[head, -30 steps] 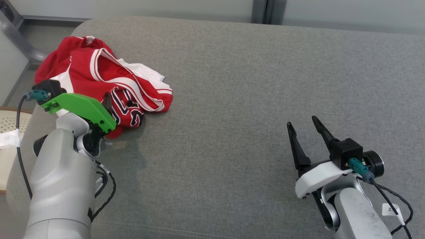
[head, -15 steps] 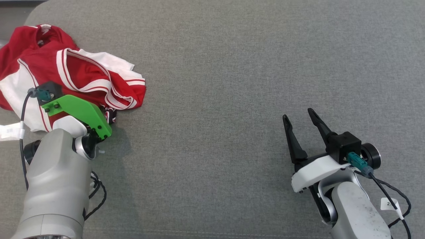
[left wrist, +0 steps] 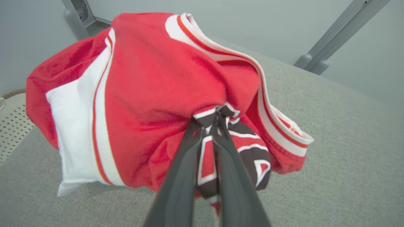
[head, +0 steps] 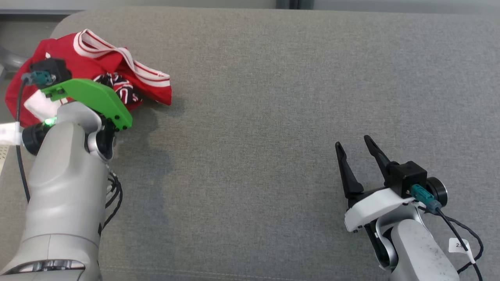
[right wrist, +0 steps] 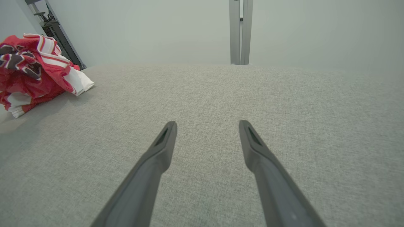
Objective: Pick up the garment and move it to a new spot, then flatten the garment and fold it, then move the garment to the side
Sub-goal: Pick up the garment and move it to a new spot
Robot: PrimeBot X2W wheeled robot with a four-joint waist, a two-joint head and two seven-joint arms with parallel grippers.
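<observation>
The garment (head: 97, 68) is a crumpled red jersey with white trim and dark lettering, bunched at the far left of the grey cushion. In the left wrist view my left gripper (left wrist: 208, 121) is shut on a pinch of the garment (left wrist: 151, 82), whose fabric drapes around the fingertips and hangs partly lifted off the cushion. The green wrist cover hides those fingers in the head view. My right gripper (head: 353, 142) rests open at the lower right with nothing between its fingers (right wrist: 164, 142). The garment (right wrist: 34, 69) lies far off to its left.
The grey cushion (head: 273, 117) spreads wide to the right of the garment. A pale perforated surface (left wrist: 12, 126) sits beyond the cushion's left edge. Grey metal posts (right wrist: 240, 31) stand behind the cushion against a pale wall.
My left gripper has shut on the garment and raised it, bunching the cloth. The head camera has shifted between frames. The right gripper stays open and still.
</observation>
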